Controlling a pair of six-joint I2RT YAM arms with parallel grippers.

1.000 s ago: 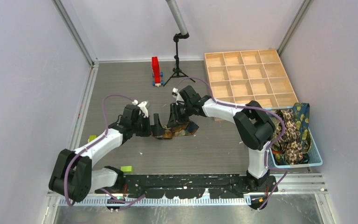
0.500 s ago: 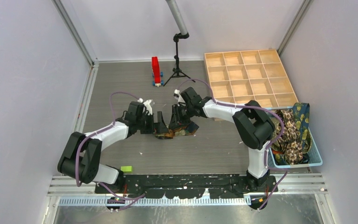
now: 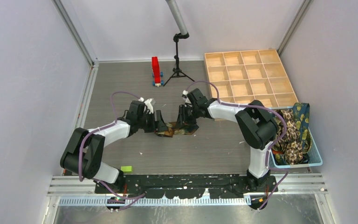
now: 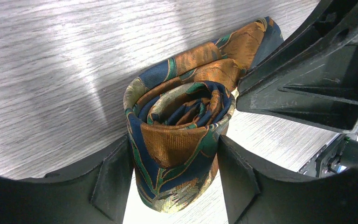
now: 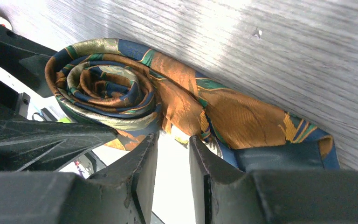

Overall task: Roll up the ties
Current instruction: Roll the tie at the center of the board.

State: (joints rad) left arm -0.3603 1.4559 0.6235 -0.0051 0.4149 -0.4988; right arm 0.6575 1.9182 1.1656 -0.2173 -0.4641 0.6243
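Mid-table, left gripper (image 4: 175,156) closing on the rolled tie (image 4: 182,105), right gripper (image 5: 173,147) apparently touching.

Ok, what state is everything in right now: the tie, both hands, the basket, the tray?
tie, mostly rolled into a coil, tail end loose.
left hand, closing on the tie, one finger each side of the coil.
right hand, fingers nearly together at the loose tail; grip unclear.
basket, holding unrolled ties, some draped over its rim.
wooden tray, no tie in any compartment.
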